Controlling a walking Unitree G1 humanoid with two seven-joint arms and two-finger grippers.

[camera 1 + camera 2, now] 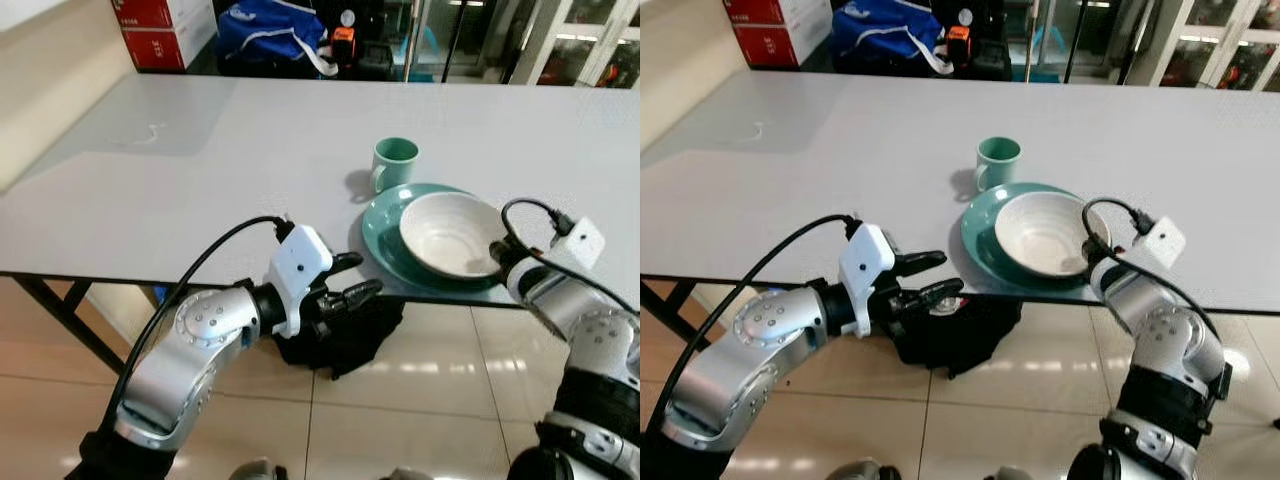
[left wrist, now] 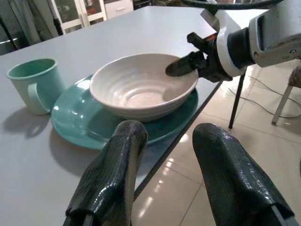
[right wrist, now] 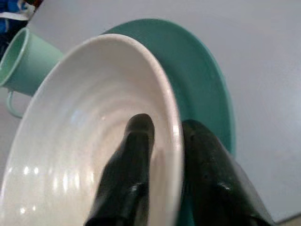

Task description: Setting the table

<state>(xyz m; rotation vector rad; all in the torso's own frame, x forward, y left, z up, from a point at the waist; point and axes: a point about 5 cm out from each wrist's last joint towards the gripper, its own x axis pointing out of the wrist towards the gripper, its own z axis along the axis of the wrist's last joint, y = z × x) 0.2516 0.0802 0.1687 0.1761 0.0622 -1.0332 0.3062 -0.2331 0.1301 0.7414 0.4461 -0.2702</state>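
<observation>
The step in hand looks like placing the bowl [image 1: 452, 234] on the plate [image 1: 385, 232]. The bowl already sits on the green plate, close to the near edge of the counter [image 1: 200, 180], toward its right part. The plate reaches almost to this edge. A green mug [image 1: 394, 163] stands just behind the plate, touching or nearly touching its rim; I cannot tell which.

The right end effector [image 3: 162, 136] is closed on the bowl rim: one finger is inside the bowl and the other outside, with the rim between them. The right arm comes up from below the counter edge, with the forearm bent upward and the wrist at the near right side of the bowl.

I judge that the next move calls for opening these fingers and drawing them back from the rim without dragging the bowl, because the plate is so near the edge.

The left end effector [image 1: 352, 280] is open and holds nothing. It hangs below the near edge, in front of the counter, with the elbow bent and the fingers pointing toward the plate.
</observation>
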